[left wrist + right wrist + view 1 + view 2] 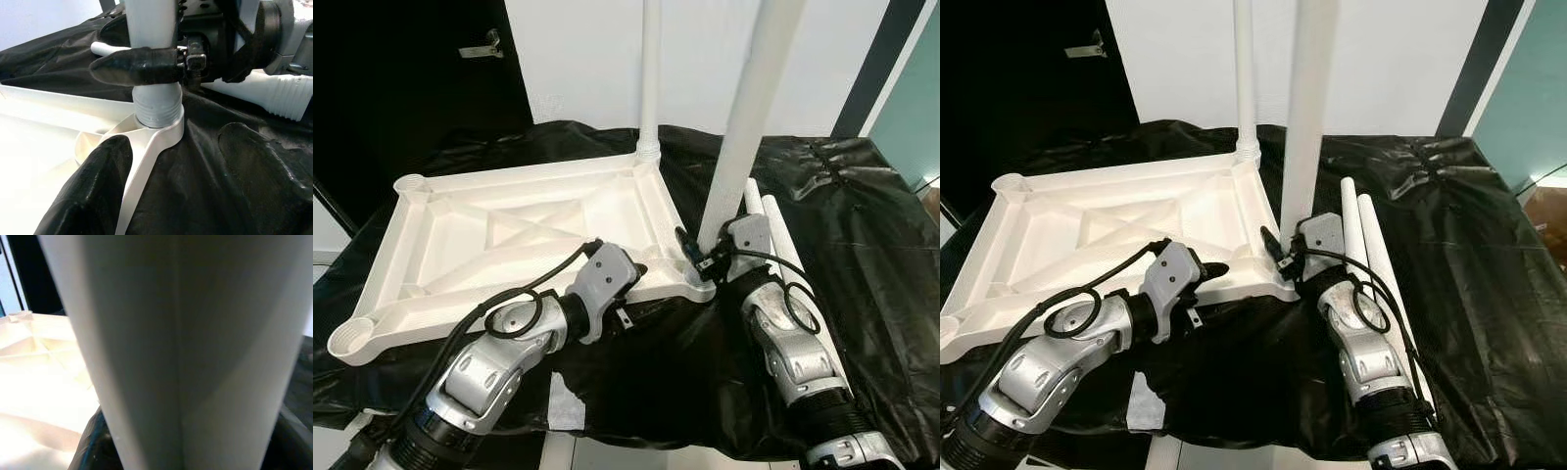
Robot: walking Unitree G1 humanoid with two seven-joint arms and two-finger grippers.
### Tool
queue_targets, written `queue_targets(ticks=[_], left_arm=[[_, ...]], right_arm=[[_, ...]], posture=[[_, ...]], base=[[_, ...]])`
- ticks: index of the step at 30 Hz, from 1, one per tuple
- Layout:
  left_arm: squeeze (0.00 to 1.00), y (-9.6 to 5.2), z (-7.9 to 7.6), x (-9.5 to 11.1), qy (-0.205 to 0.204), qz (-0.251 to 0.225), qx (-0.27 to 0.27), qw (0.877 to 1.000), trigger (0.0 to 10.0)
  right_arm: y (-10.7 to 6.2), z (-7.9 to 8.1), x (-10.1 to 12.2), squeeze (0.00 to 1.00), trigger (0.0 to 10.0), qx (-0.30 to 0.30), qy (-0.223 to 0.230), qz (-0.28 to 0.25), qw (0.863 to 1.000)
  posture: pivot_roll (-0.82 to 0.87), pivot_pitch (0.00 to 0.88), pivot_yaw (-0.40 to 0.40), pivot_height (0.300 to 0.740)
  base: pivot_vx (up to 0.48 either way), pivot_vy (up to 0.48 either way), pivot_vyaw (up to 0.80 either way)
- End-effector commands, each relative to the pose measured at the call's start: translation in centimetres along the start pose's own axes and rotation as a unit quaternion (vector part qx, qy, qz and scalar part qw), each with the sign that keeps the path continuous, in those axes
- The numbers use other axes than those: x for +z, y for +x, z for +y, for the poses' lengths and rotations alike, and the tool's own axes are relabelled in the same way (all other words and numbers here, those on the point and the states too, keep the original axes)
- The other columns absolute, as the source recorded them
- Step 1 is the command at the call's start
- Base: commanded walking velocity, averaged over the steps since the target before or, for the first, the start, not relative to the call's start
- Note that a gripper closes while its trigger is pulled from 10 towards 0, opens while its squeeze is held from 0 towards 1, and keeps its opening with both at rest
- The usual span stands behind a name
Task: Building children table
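Now clamped: right gripper (1285, 245) fingers closed around upright white leg (1309, 117) at upturned tabletop's (1058, 230) near right corner socket; left gripper (1209, 271) fingers parted, resting on tabletop rim.

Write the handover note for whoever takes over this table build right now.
Right gripper: shut on the upright leg at the tabletop's near right corner socket.
Left gripper: open, at the tabletop edge beside that socket.
Done: far right leg stands in its socket.
Left: seat the held leg fully; fit the two spare legs lying on the black sheet into the left sockets.
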State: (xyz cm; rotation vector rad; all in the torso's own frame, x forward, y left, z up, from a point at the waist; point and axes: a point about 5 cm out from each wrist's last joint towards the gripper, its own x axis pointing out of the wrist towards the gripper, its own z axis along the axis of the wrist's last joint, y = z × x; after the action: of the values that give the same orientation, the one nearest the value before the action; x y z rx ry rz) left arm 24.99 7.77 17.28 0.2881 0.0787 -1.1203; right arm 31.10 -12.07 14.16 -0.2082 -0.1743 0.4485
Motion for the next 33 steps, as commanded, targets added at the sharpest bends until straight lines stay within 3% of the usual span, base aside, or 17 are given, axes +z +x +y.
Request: queue_targets(ticks=[1, 11, 20, 28, 31, 33], left_arm=[[0.0, -0.1, -0.3, 0.1, 0.004, 0.005, -0.006, 1.0, 10.0], [0.0, -0.3, 0.1, 0.6, 0.01, 0.0, -0.007, 1.0, 10.0], [0.0, -0.2, 0.2, 0.6, 0.012, 0.0, -0.008, 1.0, 10.0], [0.0, -0.2, 0.2, 0.7, 0.012, 0.0, -0.007, 1.0, 10.0], [0.0, -0.2, 0.2, 0.7, 0.013, -0.001, -0.008, 1.0, 10.0], [0.0, -0.2, 0.2, 0.8, 0.014, -0.002, -0.008, 1.0, 10.0]], right_arm=[[-1.5, 1.0, -3.6, 0.0, 10.0, 0.027, 0.007, 0.086, 0.996], [-2.0, 0.4, -4.8, 0.0, 10.0, 0.002, 0.05, 0.098, 0.994], [-2.3, 0.3, -5.2, 0.0, 10.0, 0.019, 0.022, 0.103, 0.994], [-2.4, 0.5, -5.2, 0.0, 10.0, 0.02, 0.042, 0.101, 0.994], [-2.2, 0.4, -5.2, 0.0, 10.0, 0.011, 0.074, 0.101, 0.992], [-2.0, 0.1, -5.0, 0.0, 10.0, -0.001, 0.125, 0.103, 0.987]], posture=[[0.0, 0.028, 0.022, 0.74], [0.0, 0.023, 0.032, 0.74], [-0.01, 0.018, 0.035, 0.74], [-0.01, 0.014, 0.037, 0.74], [-0.01, 0.012, 0.037, 0.74], [-0.01, 0.009, 0.038, 0.74]], base=[[0.0, 0.0, 0.0], [0.0, 0.0, 0.0], [0.0, 0.0, 0.0], [0.0, 0.0, 0.0], [0.0, 0.0, 0.0], [0.0, 0.0, 0.0]])
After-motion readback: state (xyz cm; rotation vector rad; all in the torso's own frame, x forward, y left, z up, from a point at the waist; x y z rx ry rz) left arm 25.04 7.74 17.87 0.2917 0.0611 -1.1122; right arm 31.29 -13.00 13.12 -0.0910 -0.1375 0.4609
